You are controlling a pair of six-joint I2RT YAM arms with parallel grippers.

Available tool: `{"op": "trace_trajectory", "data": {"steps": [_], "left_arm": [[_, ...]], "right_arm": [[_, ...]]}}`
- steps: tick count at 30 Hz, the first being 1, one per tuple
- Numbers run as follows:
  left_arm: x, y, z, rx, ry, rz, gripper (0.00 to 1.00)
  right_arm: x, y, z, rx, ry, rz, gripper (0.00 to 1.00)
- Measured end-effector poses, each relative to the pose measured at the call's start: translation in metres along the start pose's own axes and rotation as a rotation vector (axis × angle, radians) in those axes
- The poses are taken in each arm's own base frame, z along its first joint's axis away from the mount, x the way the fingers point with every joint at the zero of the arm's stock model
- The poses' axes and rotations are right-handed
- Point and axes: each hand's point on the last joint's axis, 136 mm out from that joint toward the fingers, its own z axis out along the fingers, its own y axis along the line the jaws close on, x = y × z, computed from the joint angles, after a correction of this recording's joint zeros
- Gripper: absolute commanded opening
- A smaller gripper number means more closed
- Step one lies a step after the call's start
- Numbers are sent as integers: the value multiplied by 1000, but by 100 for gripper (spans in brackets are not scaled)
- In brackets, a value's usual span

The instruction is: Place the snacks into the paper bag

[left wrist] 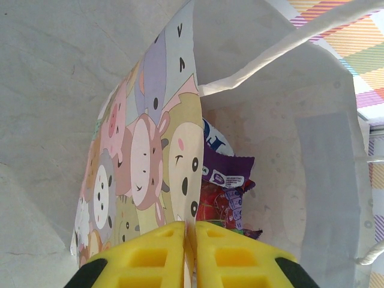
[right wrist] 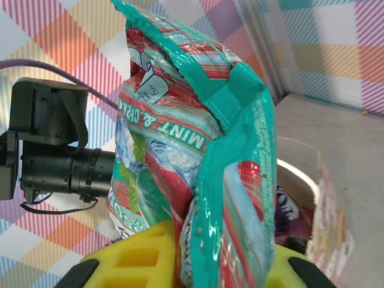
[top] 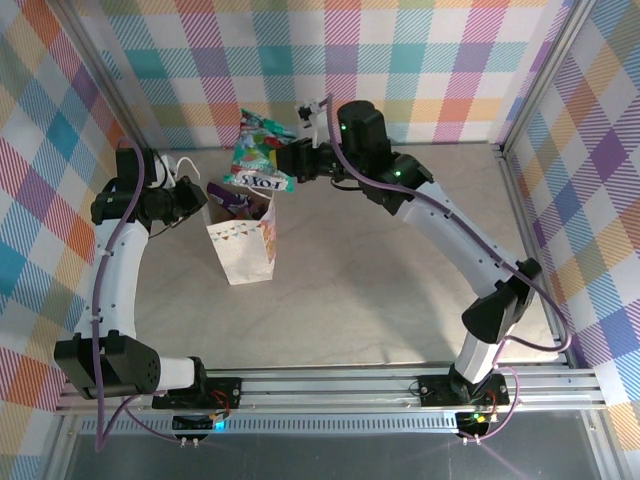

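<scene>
Paper bag (top: 240, 250) stands open on the table (top: 380, 290), a purple packet (left wrist: 225, 171) inside. I see my left claw (left wrist: 189, 237) pinched flat on its printed wall, and my right claw (right wrist: 210, 264) clamping a teal mint packet (right wrist: 198, 132) above its mouth.

Grey table (top: 350, 310), pastel plaid walls (top: 450, 60)

Teal, red-striped packet (right wrist: 201, 138); white bag (left wrist: 150, 156) printed with pastel animals.

Right end effector (top: 290, 160) holding teal snack packet (top: 258, 152) over upright paper bag (top: 242, 252) on table (top: 390, 290); left end effector (top: 198, 198) at bag's rim.
</scene>
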Motion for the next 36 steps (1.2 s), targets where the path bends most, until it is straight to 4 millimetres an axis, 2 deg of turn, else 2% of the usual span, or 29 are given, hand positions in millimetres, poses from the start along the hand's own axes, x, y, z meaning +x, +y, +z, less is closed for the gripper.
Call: {"op": "trace_trajectory", "data": {"steps": [5, 14, 18, 27, 36], "left_arm": [[0, 0, 0, 0, 0, 0, 12], [1, 1, 1, -2, 4, -2, 12], [3, 1, 2, 1, 8, -3, 12], [3, 1, 0, 2, 5, -1, 11], [3, 2, -2, -4, 3, -1, 11]], "right_arm": [[11, 10, 19, -78, 31, 8, 18], [8, 25, 39, -197, 22, 24, 19], [13, 24, 50, -236, 30, 55, 19], [32, 9, 80, -259, 87, 135, 19], [35, 12, 88, -284, 95, 178, 18]]}}
